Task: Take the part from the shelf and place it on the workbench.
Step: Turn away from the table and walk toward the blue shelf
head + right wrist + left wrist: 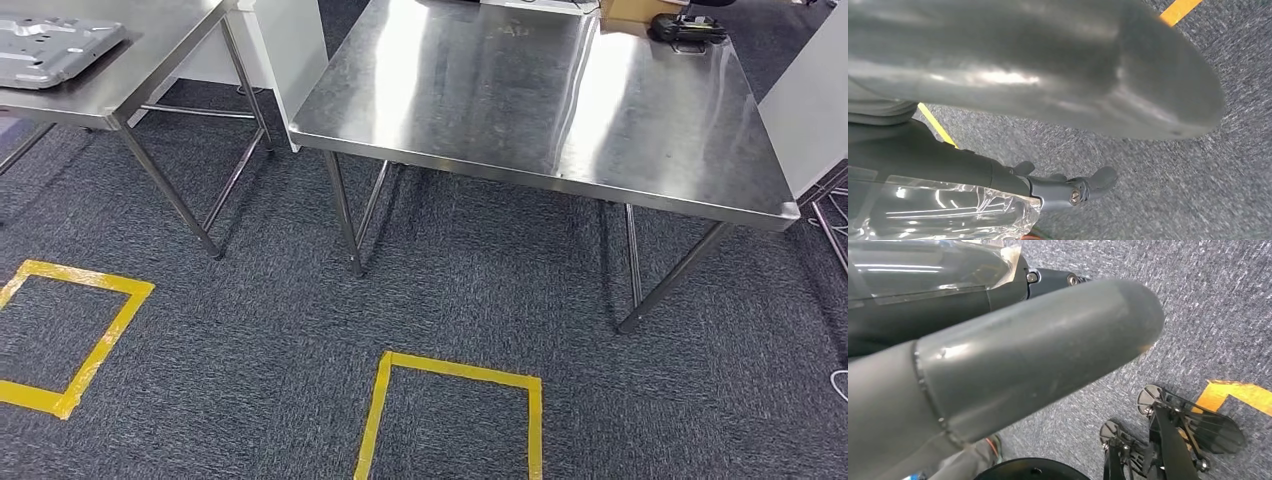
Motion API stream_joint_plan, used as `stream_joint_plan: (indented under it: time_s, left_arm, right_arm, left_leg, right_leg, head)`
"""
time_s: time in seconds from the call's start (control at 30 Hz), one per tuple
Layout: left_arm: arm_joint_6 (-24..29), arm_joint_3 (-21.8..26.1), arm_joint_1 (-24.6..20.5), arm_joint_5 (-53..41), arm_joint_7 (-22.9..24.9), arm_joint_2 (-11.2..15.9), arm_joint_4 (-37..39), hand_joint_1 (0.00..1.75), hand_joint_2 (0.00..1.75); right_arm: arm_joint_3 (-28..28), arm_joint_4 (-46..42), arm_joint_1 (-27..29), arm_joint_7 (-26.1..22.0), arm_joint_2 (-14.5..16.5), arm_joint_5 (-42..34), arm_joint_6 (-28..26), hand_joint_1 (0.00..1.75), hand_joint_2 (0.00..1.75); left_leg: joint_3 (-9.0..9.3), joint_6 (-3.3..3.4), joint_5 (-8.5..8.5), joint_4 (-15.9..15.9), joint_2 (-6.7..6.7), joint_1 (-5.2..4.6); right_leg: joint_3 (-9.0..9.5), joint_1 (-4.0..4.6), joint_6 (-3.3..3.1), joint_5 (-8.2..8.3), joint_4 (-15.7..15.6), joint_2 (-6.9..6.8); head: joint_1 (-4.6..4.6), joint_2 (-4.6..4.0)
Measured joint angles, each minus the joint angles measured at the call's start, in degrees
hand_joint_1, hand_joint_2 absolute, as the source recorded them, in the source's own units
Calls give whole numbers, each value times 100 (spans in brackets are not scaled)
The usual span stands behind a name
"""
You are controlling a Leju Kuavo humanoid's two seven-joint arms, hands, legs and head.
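Here both arms hang beside the body, their wrist cameras looking down at grey carpet. The left hand shows a thick grey thumb stretched out straight, with a dark finger beyond it; it holds nothing, but whether its fingers are spread or curled I cannot tell. The right hand likewise shows a blurred grey thumb extended and a dark finger lying out below it, nothing in its grasp, and again the fingers' state cannot be read. In the head view, a steel workbench stands straight ahead, its near edge running across the middle and its near right corner rounded; most of its top is bare, with a dark object by the far edge. A second steel table stands to the left, apart from the first, and a grey metal part lies flat on it. Open carpet lies between the viewer and the tables, marked by two squares of yellow tape.
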Motion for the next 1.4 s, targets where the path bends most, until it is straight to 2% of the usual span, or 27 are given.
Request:
stream_joint_plan:
  time_s: [0.07, 0.13, 0.23, 0.27, 0.3, 0.33, 0.37, 0.43, 0.5, 0.6, 0.63, 0.7, 0.77, 0.8, 0.83, 0.87, 0.93, 0.97, 1.03, 1.07, 1.13, 1.17, 1.23, 1.3, 1.33, 1.37, 1.4]
  left_arm:
    - [-1, -1, 1, 3, 2, 3, 0, 0, 0]
    - [1, -2, 4, 17, 5, 8, 0, 0, 0]
    - [3, -2, 5, 33, 9, 9, 0, 0, 0]
    - [5, -2, 6, 38, 9, 6, 0, 0, 0]
    - [9, -2, 6, 44, 9, 3, 0, 0, 0]
    - [13, -2, 6, 51, 9, 0, 0, 0, 0]
    - [17, -2, 6, 59, 8, -4, 0, 0, 0]
    - [20, -2, 3, 67, 7, -9, 0, 0, 0]
    - [21, -2, -2, 55, 6, -10, 0, 0, 0]
    - [30, -4, -2, 39, 13, -16, 0, 0, 0]
    - [40, -4, -5, 42, 15, -21, 0, 0, 0]
    - [66, -3, -9, 65, 15, -30, -1, 0, 0]
    - [100, 2, -8, 103, 13, -37, -2, 0, 0]
    - [115, 6, -6, 123, 11, -42, -2, 0, 0]
    - [128, 10, -4, 137, 7, -49, -2, 0, 0]
    - [139, 14, -3, 148, 3, -57, -2, 0, 0]
    - [162, 17, -3, 157, -13, -75, -2, 0, 0]
    - [169, 18, -3, 156, -25, -81, -2, 0, 0]
    - [161, 17, -3, 133, -57, -85, -2, 0, 0]
    - [146, 17, -1, 115, -70, -85, -2, 0, 0]
    - [107, 15, 5, 71, -81, -74, -2, 0, 0]
    - [88, 15, 8, 59, -82, -67, -2, 0, 0]
    - [65, 14, 9, 48, -77, -55, -2, 0, 0]
    - [60, 14, 10, 67, -67, -53, -1, 0, 0]
    - [62, 15, 10, 81, -61, -54, -1, 0, 0]
    - [66, 15, 10, 93, -58, -54, 0, 0, 0]
    - [71, 16, 9, 103, -57, -55, 0, 0, 0]
  right_arm:
    - [2, 2, -1, 1, 2, 2, -6, 0, 0]
    - [10, 3, -4, 3, 4, 15, -6, 0, 0]
    - [60, 3, -5, 4, -4, 42, 16, 0, 0]
    - [79, 3, -2, 4, -7, 49, 25, 0, 0]
    - [95, 3, -1, 4, -9, 57, 32, 0, 0]
    - [110, 3, 0, 4, -13, 64, 35, 0, 0]
    - [122, 3, 0, 4, -17, 69, 38, 0, 0]
    - [137, 3, -3, 4, -26, 77, 39, 0, 0]
    - [142, 3, -10, 4, -32, 75, 36, 0, 0]
    - [150, 3, -11, -18, -57, 46, 32, 0, 0]
    - [154, 3, -7, -33, -71, 38, 31, 0, 0]
    - [166, 3, -3, -61, -98, 33, 36, 0, 0]
    - [184, 3, 3, -78, -117, 37, 55, 0, 0]
    - [195, 3, 9, -83, -130, 42, 71, 0, 0]
    - [211, 3, 18, -86, -141, 50, 87, 0, 0]
    - [228, 3, 25, -87, -151, 61, 101, 0, 0]
    - [261, 3, 24, -80, -167, 81, 114, 0, 0]
    - [269, 3, 19, -69, -172, 87, 113, 0, 0]
    - [276, 3, 24, -35, -175, 67, 82, 0, 0]
    - [275, 3, 33, -21, -172, 42, 55, 0, 0]
    - [272, 3, 49, -5, -148, -9, -4, 0, 0]
    - [271, 3, 53, -4, -134, -25, -30, 0, 0]
    - [269, 3, 58, -5, -113, -28, -62, 0, 0]
    - [271, 3, 64, -7, -96, -2, -72, 0, 0]
    - [273, 3, 65, -7, -91, 17, -72, 0, 0]
    - [275, 3, 65, -6, -86, 35, -70, 0, 0]
    - [277, 3, 65, -5, -84, 49, -68, 0, 0]
  left_leg:
    - [-32, -61, 62, 18, 1, -15]
    - [-114, -120, -55, 133, -13, 3]
    - [-425, -208, -795, 1019, -30, 49]
    - [-520, -232, -988, 1387, -30, 62]
    - [-547, -248, -1061, 1622, -30, 74]
    - [-469, -255, -1014, 1643, -30, 85]
    - [-285, -254, -887, 1448, -30, 94]
    - [285, -222, -637, 628, -36, 98]
    - [608, -168, -577, 72, -51, 78]
    - [562, -60, -522, -49, -50, 47]
    - [524, -5, -467, -82, -37, 51]
    - [413, 84, -344, -136, -8, 68]
    - [274, 108, -242, -135, 5, 59]
    - [203, 104, -190, -132, 10, 56]
    - [138, 97, -144, -127, 12, 56]
    - [77, 84, -98, -120, 13, 58]
    - [-2, 41, -26, -85, 10, 56]
    - [-39, 10, 6, -55, 7, 48]
    - [-90, -60, 69, -7, 4, 26]
    - [-107, -92, 103, 1, 2, 22]
    - [-155, -155, 53, 61, -11, 43]
    - [-213, -185, -100, 196, -18, 59]
    - [-425, -237, -621, 810, -30, 81]
    - [-618, -271, -1007, 1536, -31, 84]
    - [-608, -275, -1039, 1692, -31, 85]
    - [-477, -267, -959, 1609, -31, 85]
    - [-241, -247, -812, 1307, -32, 84]
  right_leg:
    - [-48, 4, -69, 10, -63, 11]
    - [-131, -57, -181, 78, -62, -1]
    - [-292, -69, -355, 218, -59, -31]
    - [-346, -56, -369, 259, -54, -39]
    - [-393, -46, -366, 299, -42, -44]
    - [-437, -41, -353, 332, -22, -44]
    - [-481, -40, -335, 358, 6, -43]
    - [-564, -37, -296, 389, 82, -39]
    - [-632, -20, -234, 427, 135, -42]
    - [-695, -8, -99, 501, 151, -48]
    - [-744, -7, -81, 450, 211, -43]
    - [-948, -6, -124, 103, 641, -25]
    - [-1207, -19, -162, -344, 1381, -9]
    - [-1264, -25, -139, -461, 1669, -8]
    - [-1223, -32, -90, -464, 1765, -8]
    - [-1059, -40, -27, -375, 1627, -9]
    - [-475, -68, 66, -135, 803, -9]
    - [-201, -64, 70, -65, 373, 5]
    - [8, -35, 19, -45, -58, 32]
    - [-18, -15, -17, -33, -69, 44]
    - [-94, -66, -124, 26, -54, 35]
    - [-132, -88, -198, 71, -56, 26]
    - [-224, -85, -322, 162, -55, 5]
    - [-317, -55, -361, 243, -42, -8]
    - [-364, -43, -360, 279, -28, -10]
    - [-414, -36, -352, 308, -9, -9]
    - [-458, -31, -340, 327, 15, -7]
  head:
    - [-12, 1]
    - [-22, 1]
    - [-43, 0]
    - [-44, 0]
    - [-44, -1]
    - [-45, 0]
    - [-45, 1]
    - [-47, 1]
    - [-43, 1]
    - [-40, 0]
    - [-39, 1]
    - [-14, 0]
    - [15, 0]
    - [20, -1]
    - [26, 0]
    - [31, 0]
    - [35, 1]
    - [34, 1]
    - [36, 2]
    - [32, 2]
    - [18, 1]
    - [8, 0]
    - [-5, -1]
    - [-7, -1]
    - [-7, 0]
    - [-7, 0]
    - [-9, 0]
